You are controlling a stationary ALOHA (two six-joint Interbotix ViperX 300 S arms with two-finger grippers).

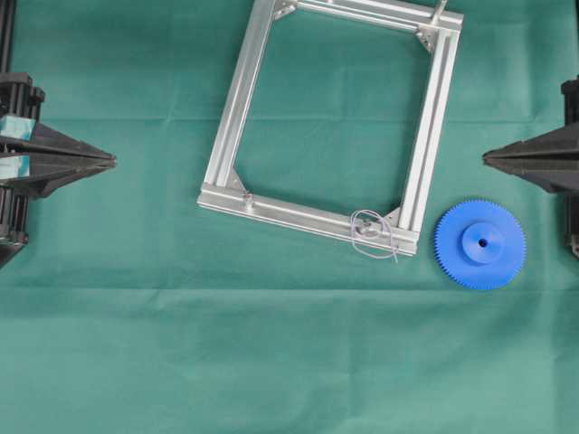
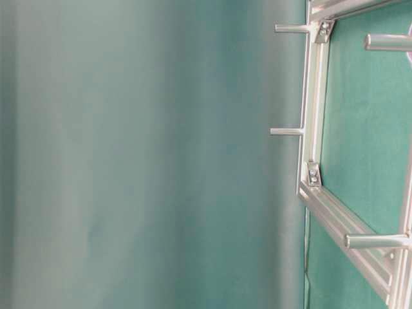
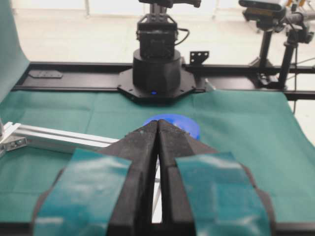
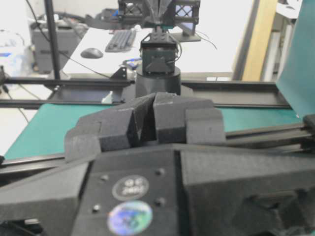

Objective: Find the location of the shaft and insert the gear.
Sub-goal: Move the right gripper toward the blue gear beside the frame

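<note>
Nearest the right gripper (image 1: 486, 156), whose jaws were pressed together like those of the left gripper (image 1: 113, 162), the blue gear (image 1: 480, 244) lay flat on the green cloth (image 1: 271, 362), just beside the aluminium frame (image 1: 425, 154) whose near corner seemingly carried the wire-looped shaft (image 1: 369, 230).

A green cloth (image 1: 181, 362) covers the whole table, creased in a few straight lines. Beyond its far edge runs a black rail (image 3: 74, 73), and past that a pale, brightly lit floor (image 3: 74, 39). In the right wrist view a white desk (image 4: 98, 54) stands behind, carrying a dark keyboard (image 4: 120, 39) and a mouse (image 4: 92, 52); a wooden post (image 4: 258, 39) rises to its right.
</note>
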